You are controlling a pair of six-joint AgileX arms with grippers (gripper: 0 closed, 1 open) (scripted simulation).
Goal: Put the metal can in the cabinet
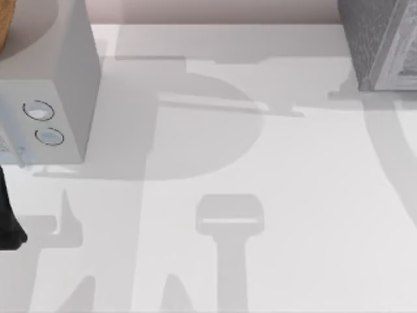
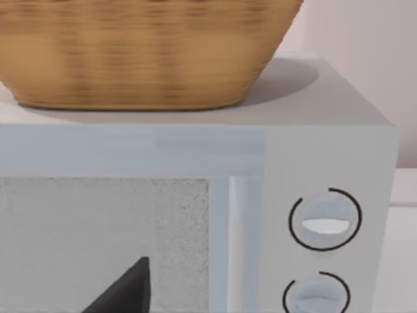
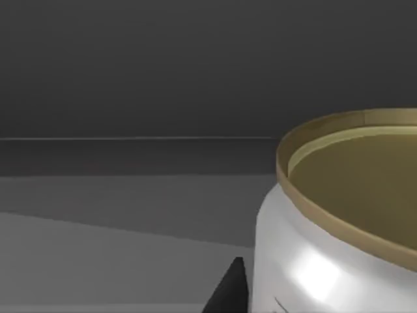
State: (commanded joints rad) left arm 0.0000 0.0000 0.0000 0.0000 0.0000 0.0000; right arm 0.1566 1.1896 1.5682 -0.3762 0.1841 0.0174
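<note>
Gold-lidded and white-walled, the can (image 3: 339, 228) is sitting close under our right wrist camera, upright, with dim grey walls and a flat grey floor around and behind it; we are judging that it is inside the cabinet (image 1: 384, 45), the grey speckled box at the table's (image 1: 293, 195) far right. A dark fingertip (image 3: 228, 290) of our right gripper is showing just beside the can, but whether the fingers are clamped on the can or standing apart from it we cannot tell.

We are reading this as the placing step, nearly done. The next move is calling for the fingers to let go, if they have not, and a straight retreat away from the can so that it is not tipped.

Our left arm (image 1: 10, 215) is idling well apart from the can, facing the microwave (image 2: 326, 163) with the basket (image 2: 143, 52) on top.
</note>
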